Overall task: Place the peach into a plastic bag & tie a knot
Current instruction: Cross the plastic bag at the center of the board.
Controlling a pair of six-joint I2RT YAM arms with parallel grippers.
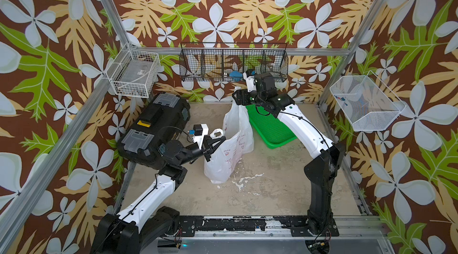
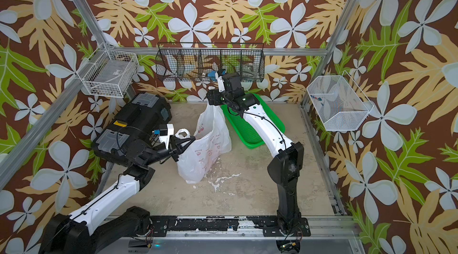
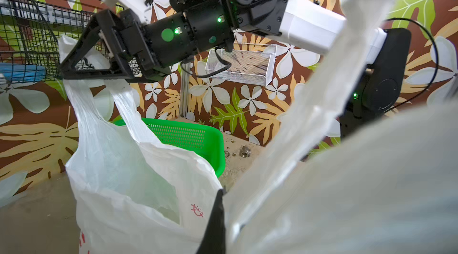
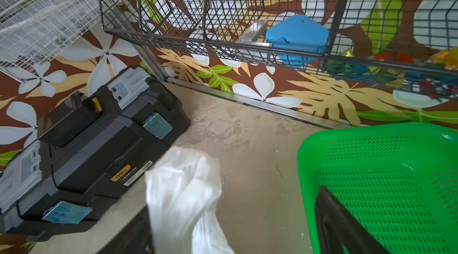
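The plastic bag [image 1: 228, 151] is standing upright with its mouth open in the middle of the table [image 1: 272, 185], stretching between the two arms, and red printed marks are showing on its side. The black toolbox [image 1: 153, 131] is lying on the bag's left, against the wall. The green perforated tray [image 1: 270, 128] is sitting just behind the bag on the right. The black wire basket [image 1: 233, 64] is hanging on the back wall, holding a blue object [image 4: 297, 39]. The right gripper [image 1: 235, 96] is hovering high over the back of the bag. In the right wrist view its jaws are standing well apart, and the far handle [image 4: 183, 190] is rising between them, close against one finger. Whether that handle is resting on the finger I cannot tell. The left gripper [image 1: 224, 138] is reaching in lower down, pinching the near handle [image 1: 218, 132] with its jaws closed, and the handle's loop is curling out above the fingers. A small metal fitting [image 3: 245, 151] is lying on the table beside the tray
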